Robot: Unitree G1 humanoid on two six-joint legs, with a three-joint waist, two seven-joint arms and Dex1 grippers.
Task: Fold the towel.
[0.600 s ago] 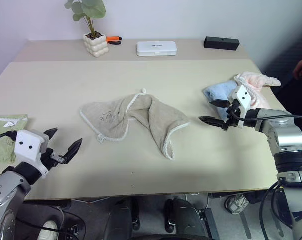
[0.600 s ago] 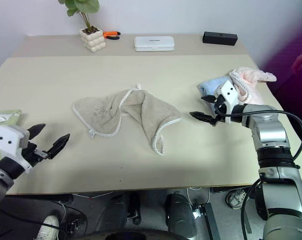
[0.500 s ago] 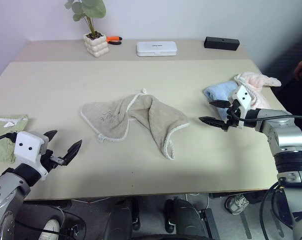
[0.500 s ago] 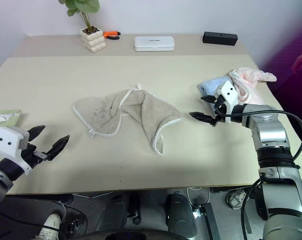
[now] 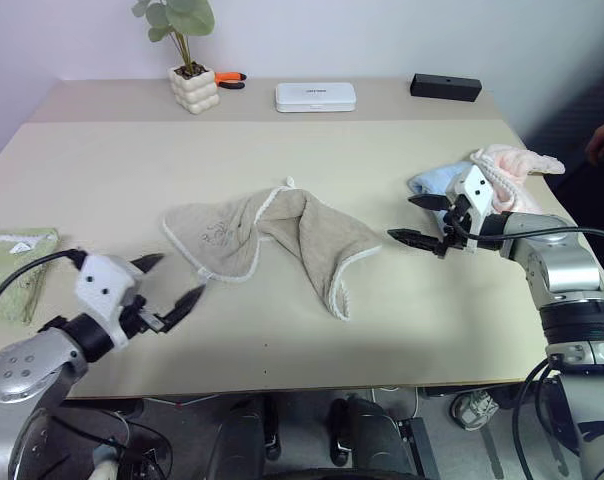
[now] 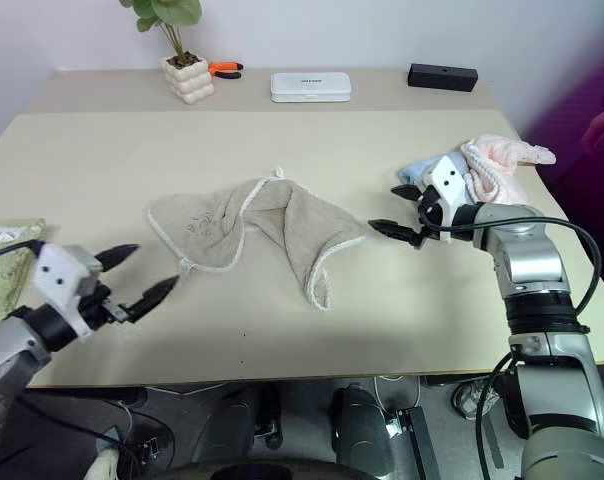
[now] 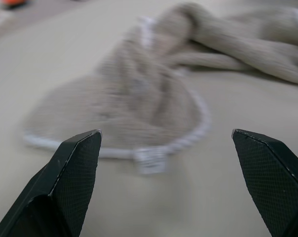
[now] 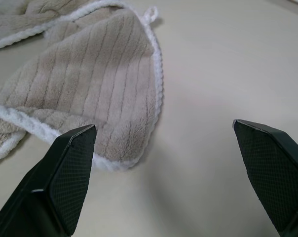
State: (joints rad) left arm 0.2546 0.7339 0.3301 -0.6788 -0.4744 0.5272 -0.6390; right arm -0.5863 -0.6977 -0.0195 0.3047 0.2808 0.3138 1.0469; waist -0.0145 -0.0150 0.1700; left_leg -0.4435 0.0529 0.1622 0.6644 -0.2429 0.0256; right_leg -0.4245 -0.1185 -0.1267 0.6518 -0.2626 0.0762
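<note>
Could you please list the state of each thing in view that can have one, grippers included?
Beige-tan terry towel with whitish corded edging: crumpled and bunched on the table, not yet folded, held by neither gripper.
Left gripper: open, near the towel's left corner, apart from it.
Right gripper: open, beside the towel's right edge, apart from it.
Pale green cloth: folded, at the table's left edge.
Light blue cloth: bunched beside a crumpled pink cloth.

The towel lies crumpled on the table.
</note>
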